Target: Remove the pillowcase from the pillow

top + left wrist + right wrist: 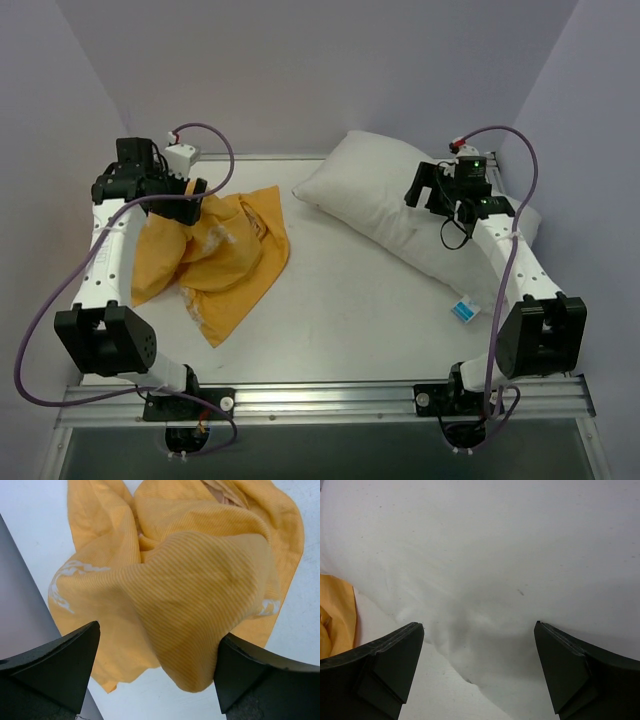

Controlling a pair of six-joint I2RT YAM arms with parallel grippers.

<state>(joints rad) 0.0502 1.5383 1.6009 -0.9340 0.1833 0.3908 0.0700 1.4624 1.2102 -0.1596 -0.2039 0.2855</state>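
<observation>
Pillowcase (228, 250) lies crumpled at frame left, well apart from the pillow (365, 190) at upper right. Our left gripper (159, 632) hangs spread above the pillowcase, and our right gripper (479, 625) hangs spread over the pillow.

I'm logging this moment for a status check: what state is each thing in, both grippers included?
pillowcase: off the pillow, crumpled in a heap on the left of the table.
pillow: bare, lying on the right side.
left gripper: open, fingers wide, over the pillowcase.
right gripper: open, fingers wide, over the pillow.
</observation>
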